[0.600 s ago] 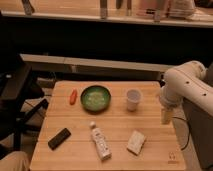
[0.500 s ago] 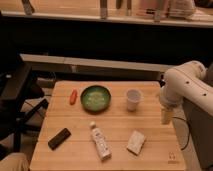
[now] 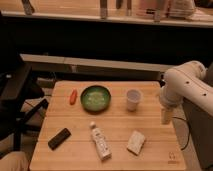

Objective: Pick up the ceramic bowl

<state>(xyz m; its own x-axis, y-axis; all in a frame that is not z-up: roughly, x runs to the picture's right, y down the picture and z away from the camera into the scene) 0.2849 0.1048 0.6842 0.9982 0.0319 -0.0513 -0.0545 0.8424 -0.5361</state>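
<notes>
The ceramic bowl is round and shallow, green with a dark rim and a paler speckled inside. It sits on the wooden table at the back, left of centre. A small white cup stands to its right. My gripper hangs at the end of the white arm over the table's right edge, well to the right of the bowl and past the cup. It holds nothing that I can see.
An orange-red carrot-like piece lies left of the bowl. A black remote-like bar, a white bottle lying flat and a pale sponge block lie along the front. A dark chair stands to the left.
</notes>
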